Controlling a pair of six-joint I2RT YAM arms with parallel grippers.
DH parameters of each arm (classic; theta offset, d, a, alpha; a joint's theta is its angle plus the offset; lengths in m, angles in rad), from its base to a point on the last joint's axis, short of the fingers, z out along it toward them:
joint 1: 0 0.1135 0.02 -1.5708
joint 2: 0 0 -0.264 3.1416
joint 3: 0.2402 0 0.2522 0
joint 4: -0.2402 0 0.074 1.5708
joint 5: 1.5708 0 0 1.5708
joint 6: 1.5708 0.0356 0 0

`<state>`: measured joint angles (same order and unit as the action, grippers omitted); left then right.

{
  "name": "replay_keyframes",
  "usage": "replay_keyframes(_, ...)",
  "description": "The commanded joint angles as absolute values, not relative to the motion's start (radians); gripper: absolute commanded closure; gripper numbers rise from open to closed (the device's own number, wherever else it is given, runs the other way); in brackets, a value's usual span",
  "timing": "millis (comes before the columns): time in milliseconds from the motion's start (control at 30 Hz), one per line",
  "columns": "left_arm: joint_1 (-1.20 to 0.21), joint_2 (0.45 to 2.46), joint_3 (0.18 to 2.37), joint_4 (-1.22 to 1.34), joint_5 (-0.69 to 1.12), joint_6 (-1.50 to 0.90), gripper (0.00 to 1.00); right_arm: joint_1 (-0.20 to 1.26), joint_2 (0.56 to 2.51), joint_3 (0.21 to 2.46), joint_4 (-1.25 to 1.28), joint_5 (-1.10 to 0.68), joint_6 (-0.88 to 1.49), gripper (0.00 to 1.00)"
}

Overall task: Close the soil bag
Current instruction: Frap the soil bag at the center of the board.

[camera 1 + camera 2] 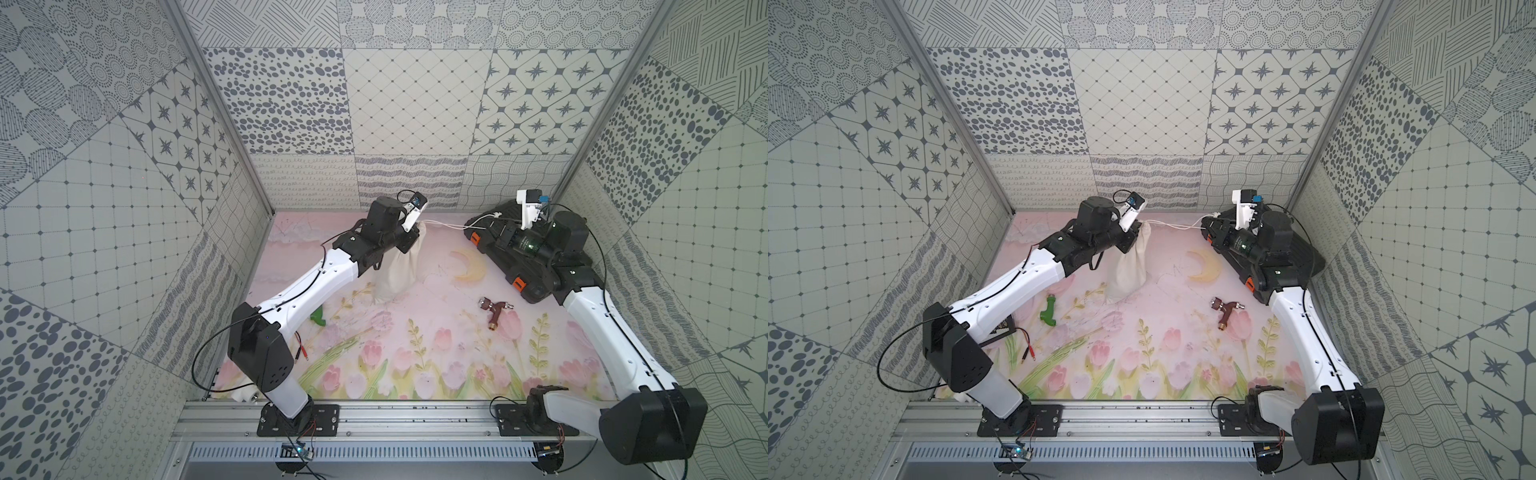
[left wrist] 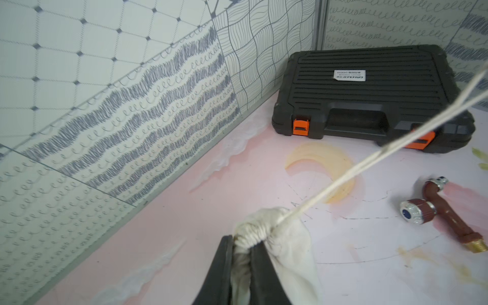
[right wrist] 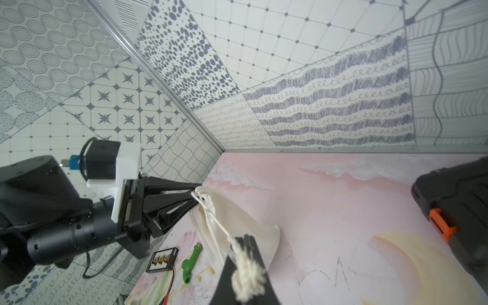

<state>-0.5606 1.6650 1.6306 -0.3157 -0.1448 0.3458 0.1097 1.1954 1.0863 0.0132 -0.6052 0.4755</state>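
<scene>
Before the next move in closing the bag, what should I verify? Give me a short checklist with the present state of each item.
1. Left gripper shut on the neck of the bag: ok.
2. Right gripper shut on the frayed ends of the cords: ok.
3. The cords taut from the neck to the right gripper: no, they sag.
4. Neck bunched tight: ok in the left wrist view; whether a small gap remains inside, cannot tell.
5. Bottom of the bag resting on the mat: ok.
6. Right gripper clear of the case under it: ok.
</scene>
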Motion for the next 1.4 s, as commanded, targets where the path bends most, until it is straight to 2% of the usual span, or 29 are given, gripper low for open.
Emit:
replay_keyframes(0, -0.445, 1.662, 1.75, -0.701, -0.745, 0.699, 1.0, 0.076, 1.123, 1.083, 0.221, -0.389, 0.429, 1.0)
replay_keyframes(100, -0.441, 1.646, 1.694, -0.62, -0.764, 0.734, 0.98, 0.12, 1.128, 1.068, 0.233, -0.384, 0.425, 1.0)
replay_keyframes(200, -0.454, 1.631, 1.598, -0.655, -0.715, 0.623, 0.94, 0.158, 1.134, 1.051, 0.231, -0.383, 0.409, 1.0)
replay_keyframes(400, -0.475, 1.573, 1.336, -0.599, -0.605, 0.395, 0.75, 0.189, 1.14, 1.028, 0.218, -0.382, 0.39, 1.0)
replay_keyframes(500, -0.448, 1.598, 1.336, -0.641, -0.677, 0.287, 0.64, 0.188, 1.119, 1.049, 0.164, -0.318, 0.324, 1.0)
replay_keyframes(633, -0.394, 1.626, 1.36, -0.682, -0.792, 0.171, 0.6, 0.177, 1.076, 1.085, 0.105, -0.265, 0.248, 1.0)
replay_keyframes(700, -0.41, 1.582, 1.364, -0.682, -0.721, 0.145, 0.56, 0.178, 1.078, 1.1, 0.09, -0.291, 0.25, 1.0)
replay_keyframes(833, -0.541, 1.425, 1.252, -0.471, -0.454, 0.181, 0.41, 0.196, 1.094, 1.1, 0.084, -0.34, 0.27, 1.0)
replay_keyframes(1033, -0.743, 1.393, 1.111, -0.134, -0.149, 0.029, 0.36, 0.234, 1.08, 1.08, 0.098, -0.366, 0.286, 1.0)
replay_keyframes(1167, -0.838, 1.488, 1.076, 0.081, -0.131, -0.066, 0.3, 0.257, 1.049, 1.081, 0.059, -0.357, 0.268, 1.0)
replay_keyframes(1367, -0.863, 1.753, 1.179, 0.237, -0.263, -0.063, 0.21, 0.258, 0.987, 1.043, 0.016, -0.325, 0.26, 1.0)
